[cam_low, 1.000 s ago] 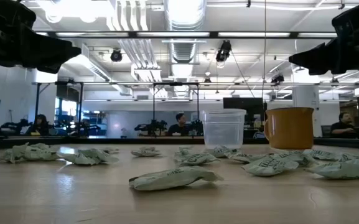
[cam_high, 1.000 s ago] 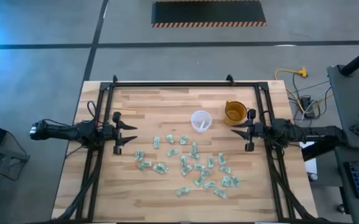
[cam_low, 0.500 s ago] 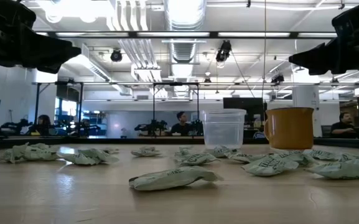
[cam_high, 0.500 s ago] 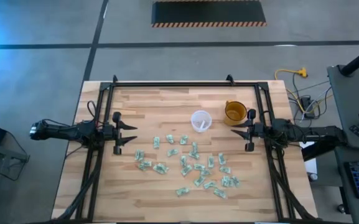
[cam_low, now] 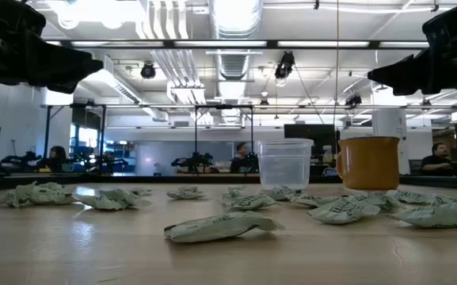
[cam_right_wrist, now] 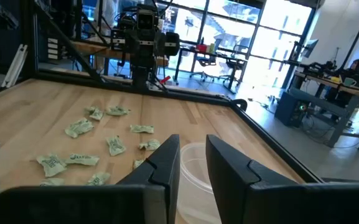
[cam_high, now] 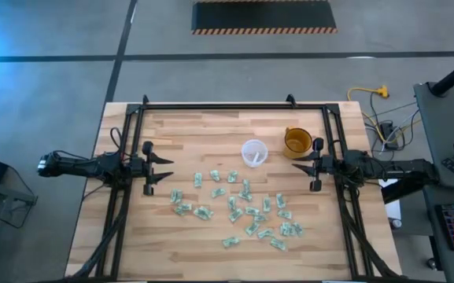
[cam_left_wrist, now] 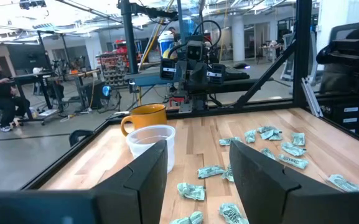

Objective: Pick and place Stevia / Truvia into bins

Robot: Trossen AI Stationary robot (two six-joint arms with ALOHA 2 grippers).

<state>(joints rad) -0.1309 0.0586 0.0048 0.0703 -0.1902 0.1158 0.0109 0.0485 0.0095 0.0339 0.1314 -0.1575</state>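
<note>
Hovering at opposite edges of the wooden desk [cam_high: 171, 236], my two arms are facing each other across the work. I am holding my left gripper [cam_high: 166, 167] over the desk's left side with its fingers spread fairly wide and nothing between them. I am holding my right gripper [cam_high: 300, 164] over the right side with only a narrow gap between its fingers, also empty. The Stevia / Truvia sachets [cam_high: 238, 208] are lying scattered across the middle and near half of the desk, between the two grippers and a little nearer the front edge, well apart from both. The clear cup [cam_high: 253, 152] is standing upright in the middle toward the far side, with the orange cup [cam_high: 297, 141] just beside it on the right, near my right gripper. Something pale is showing inside the clear cup from above, but I cannot tell what it is. In the low view only the dark undersides of my arms are showing at the upper corners, cut off by the frame. In my right wrist view my own fingers [cam_right_wrist: 163, 163] are covering much of the clear cup [cam_right_wrist: 195, 174]. People are sitting at workstations in the room beyond.
</note>
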